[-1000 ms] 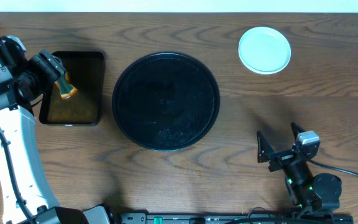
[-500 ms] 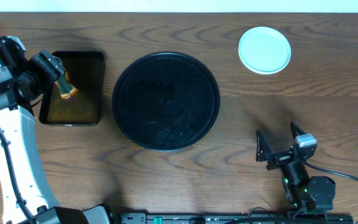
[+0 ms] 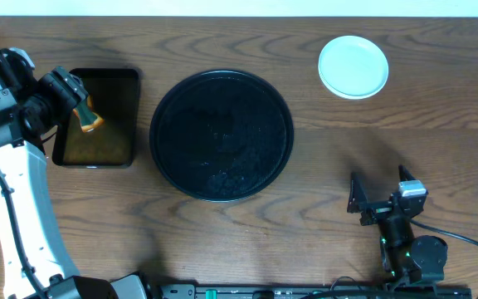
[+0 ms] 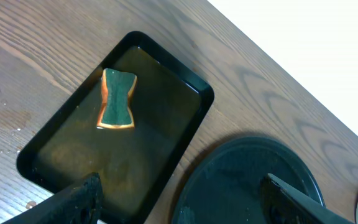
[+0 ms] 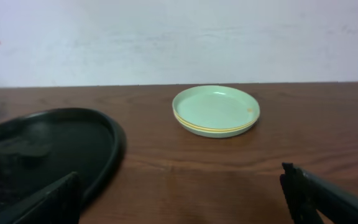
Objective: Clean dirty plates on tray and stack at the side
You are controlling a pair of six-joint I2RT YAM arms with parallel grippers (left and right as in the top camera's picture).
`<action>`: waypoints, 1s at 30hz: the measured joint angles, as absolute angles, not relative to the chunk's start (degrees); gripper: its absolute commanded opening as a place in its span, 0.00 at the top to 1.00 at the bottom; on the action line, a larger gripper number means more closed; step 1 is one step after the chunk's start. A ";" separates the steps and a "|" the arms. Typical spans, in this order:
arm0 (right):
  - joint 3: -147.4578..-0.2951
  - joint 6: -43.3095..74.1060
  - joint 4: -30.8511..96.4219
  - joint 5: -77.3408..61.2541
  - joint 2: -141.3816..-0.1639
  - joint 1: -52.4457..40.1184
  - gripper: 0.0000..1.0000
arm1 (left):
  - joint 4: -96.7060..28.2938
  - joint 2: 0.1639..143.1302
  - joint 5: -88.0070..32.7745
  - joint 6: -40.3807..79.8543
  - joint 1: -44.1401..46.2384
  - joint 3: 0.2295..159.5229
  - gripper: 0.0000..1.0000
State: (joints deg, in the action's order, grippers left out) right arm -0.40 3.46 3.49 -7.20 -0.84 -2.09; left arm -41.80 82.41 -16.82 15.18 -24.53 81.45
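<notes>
Both pincers are released and hold nothing. The left pincer [image 3: 71,90] hangs with its jaws spread over the small rectangular tray [image 3: 98,164]. The right pincer [image 3: 380,189] sits low over the bare tabletop [image 3: 305,208], jaws spread wider.

The rectangular tray holds a shallow brownish liquid and a sponge [image 4: 117,99]. The sponge lies green face up with an orange edge showing. The round black tray [image 3: 221,134] sits mid-table just right of the rectangular one, and its floor is flecked with wet specks.

The plates [image 3: 353,66] are stacked on the tabletop beyond the round tray's right side, near the far edge. They are well apart from the right pincer. From the right wrist they lie ahead of the open jaws, a little right of centre [image 5: 216,111]. The stack rests flat, hollow side up, with a mint plate on top and a yellow rim showing beneath it. Being round, the plates have no long axis.
</notes>
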 measured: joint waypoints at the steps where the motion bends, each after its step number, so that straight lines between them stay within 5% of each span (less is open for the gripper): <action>1: -0.40 2.70 3.51 -7.03 -0.84 -2.09 0.01 | -41.80 82.41 -16.82 15.18 -24.53 81.45 0.20; 30: -0.40 0.10 3.53 -6.83 -0.84 -2.09 0.01 | -41.80 82.41 -16.82 15.18 -24.53 81.45 0.20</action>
